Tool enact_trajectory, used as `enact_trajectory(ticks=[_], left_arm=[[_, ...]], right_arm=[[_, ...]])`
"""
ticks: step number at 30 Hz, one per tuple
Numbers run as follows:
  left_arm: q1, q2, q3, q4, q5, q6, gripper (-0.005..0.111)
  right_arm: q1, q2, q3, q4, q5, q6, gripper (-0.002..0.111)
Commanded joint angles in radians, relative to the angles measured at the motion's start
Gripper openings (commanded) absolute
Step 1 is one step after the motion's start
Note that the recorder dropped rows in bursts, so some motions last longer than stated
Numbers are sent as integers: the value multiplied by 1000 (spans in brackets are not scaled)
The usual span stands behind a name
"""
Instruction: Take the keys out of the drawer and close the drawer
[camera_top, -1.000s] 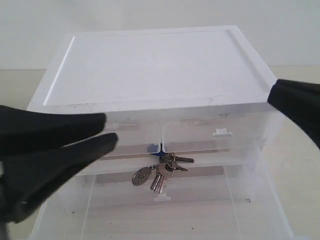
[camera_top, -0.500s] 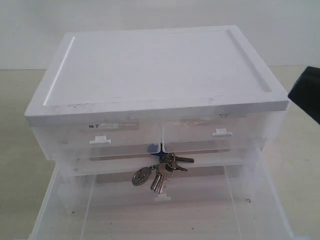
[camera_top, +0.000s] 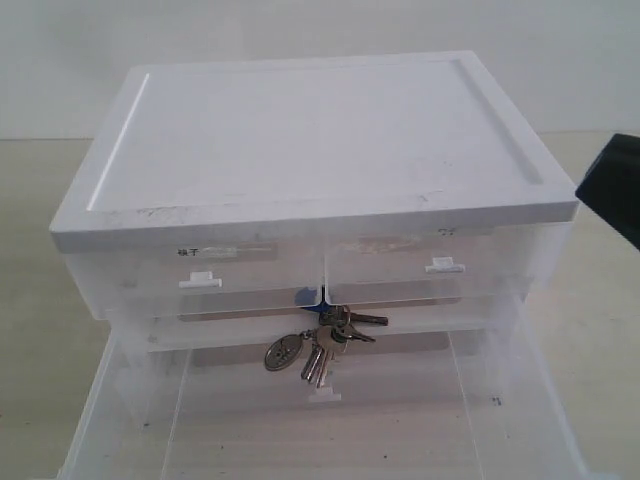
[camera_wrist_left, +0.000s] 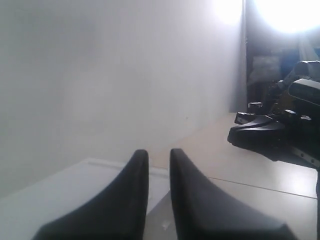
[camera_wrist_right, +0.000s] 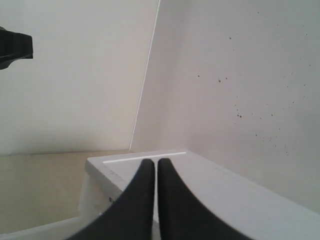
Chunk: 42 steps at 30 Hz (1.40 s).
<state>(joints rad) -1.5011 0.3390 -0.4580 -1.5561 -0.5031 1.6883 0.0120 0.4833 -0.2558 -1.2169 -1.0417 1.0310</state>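
Observation:
The keys (camera_top: 322, 340), a silver bunch with an oval fob and a blue tag, lie inside the pulled-out translucent drawer (camera_top: 110, 400), close to the cabinet's front. No gripper is near them. My left gripper (camera_wrist_left: 159, 151) is out of the exterior view; it is held up off to the left of the cabinet, its fingers a narrow gap apart and holding nothing. My right gripper (camera_wrist_right: 156, 161) is shut and empty, off to the right of the cabinet. Only a black part of the right arm (camera_top: 615, 195) shows at the exterior view's right edge.
The white cabinet (camera_top: 300, 130) has two shut half-width labelled drawers (camera_top: 200, 275) on its top tier. It stands on a beige table (camera_top: 30, 240) against a white wall. The right arm (camera_wrist_left: 280, 130) shows in the left wrist view.
The left gripper has left the exterior view towards the left. The right arm has drawn back to the right edge. Keys and drawer have not moved.

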Motion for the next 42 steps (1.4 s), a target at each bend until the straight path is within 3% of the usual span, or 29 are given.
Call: enact_trajectory(ticks=[1, 9, 14, 19, 26, 32, 35, 42], left_arm=[[21, -27, 5, -188, 4, 144, 14], [134, -30, 64, -188, 243, 309, 14], [267, -30, 103, -188, 600, 443, 14], [429, -32, 141, -188, 864, 444, 14], [618, -64, 235, -151, 1060, 436, 14], [794, -154, 346, -163, 1080, 440, 14], [861, -200, 374, -155, 1015, 443, 14], [922, -264, 387, -155, 781, 443, 14]], right_arm=[[0, -8, -1, 6, -5, 2, 0], [0, -8, -1, 6, -5, 2, 0], [0, -8, -1, 6, -5, 2, 0], [0, -8, -1, 6, -5, 2, 0], [0, -8, -1, 6, -5, 2, 0], [0, -8, -1, 1, -7, 2, 0], [0, -8, -1, -1, -10, 2, 0], [0, -8, -1, -1, -10, 2, 0]])
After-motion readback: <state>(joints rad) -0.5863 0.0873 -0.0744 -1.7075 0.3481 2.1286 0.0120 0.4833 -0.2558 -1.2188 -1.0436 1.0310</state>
